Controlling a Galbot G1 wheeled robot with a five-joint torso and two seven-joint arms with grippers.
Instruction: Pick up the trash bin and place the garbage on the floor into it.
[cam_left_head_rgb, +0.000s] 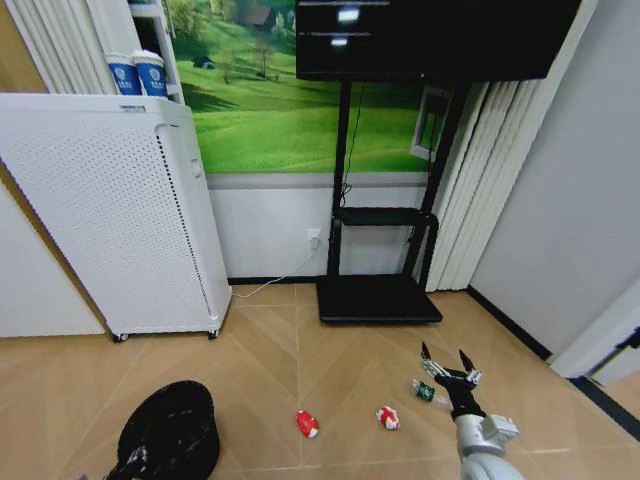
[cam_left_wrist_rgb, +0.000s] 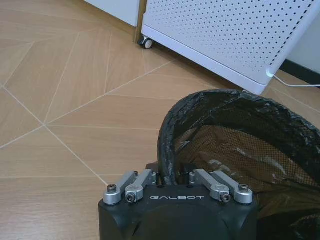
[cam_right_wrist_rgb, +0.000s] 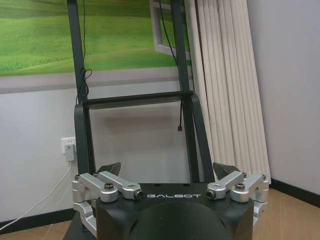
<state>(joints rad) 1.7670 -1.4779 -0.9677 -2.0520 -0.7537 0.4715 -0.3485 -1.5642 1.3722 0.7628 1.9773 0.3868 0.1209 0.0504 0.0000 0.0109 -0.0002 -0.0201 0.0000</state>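
Note:
The trash bin (cam_left_head_rgb: 168, 432), a small black round bin lined with a black bag, is at the lower left of the head view. My left gripper (cam_left_wrist_rgb: 172, 172) is shut on its near rim (cam_left_wrist_rgb: 167, 135), and the rim passes between the fingers. Three small pieces of garbage lie on the wooden floor: a red-and-white one (cam_left_head_rgb: 307, 424), a second red-and-white one (cam_left_head_rgb: 387, 417), and a green-and-white can-like one (cam_left_head_rgb: 425, 391). My right gripper (cam_left_head_rgb: 448, 362) hangs open and empty just above and to the right of the green-and-white piece. In the right wrist view the right gripper (cam_right_wrist_rgb: 169, 169) faces the wall.
A tall white perforated cabinet (cam_left_head_rgb: 110, 210) on wheels stands at the back left, with blue-and-white paper cups (cam_left_head_rgb: 138, 72) behind it. A black screen stand (cam_left_head_rgb: 380, 297) sits against the far wall, with a curtain (cam_left_head_rgb: 480, 190) beside it. A wall closes the right side.

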